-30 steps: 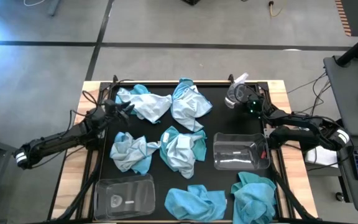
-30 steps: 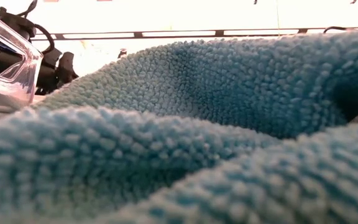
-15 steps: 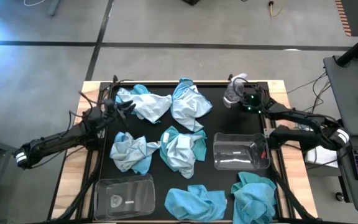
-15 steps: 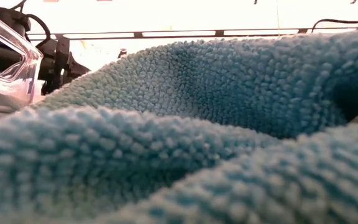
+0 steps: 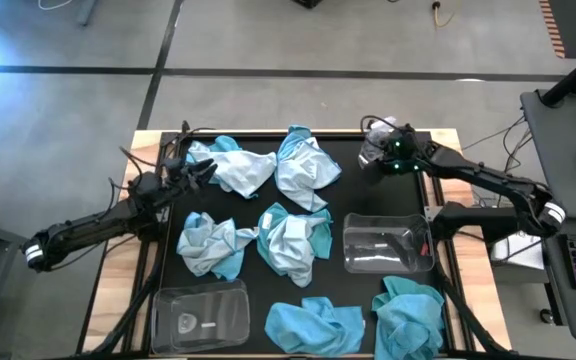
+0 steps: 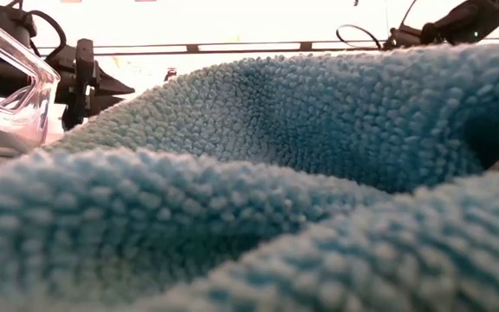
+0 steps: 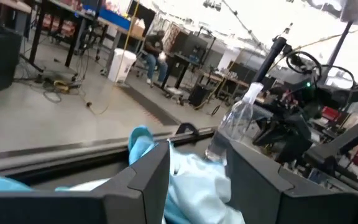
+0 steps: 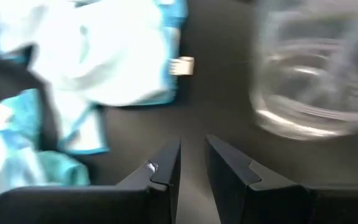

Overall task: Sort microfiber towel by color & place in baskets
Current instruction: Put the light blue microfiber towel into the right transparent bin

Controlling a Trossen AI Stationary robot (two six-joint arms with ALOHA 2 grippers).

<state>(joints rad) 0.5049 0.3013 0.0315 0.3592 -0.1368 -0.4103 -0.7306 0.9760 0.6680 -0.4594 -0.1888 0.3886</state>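
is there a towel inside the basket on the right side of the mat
No, the basket on the right holds no towel; its clear bottom shows only the black mat.

The right arm's dark two-finger gripper (image 5: 381,152) now reaches further in over the black mat's far right corner, beside the small clear plastic spray bottle (image 5: 372,150), its forearm stretched straighter.

A wooden table (image 5: 453,148) is carrying a black mat (image 5: 353,200). Crumpled microfiber towels (image 5: 293,240), turquoise and pale blue, are lying scattered over the mat. Two clear baskets (image 5: 388,244) are sitting among them, and a small clear spray bottle (image 5: 376,148) is standing near the far right corner.
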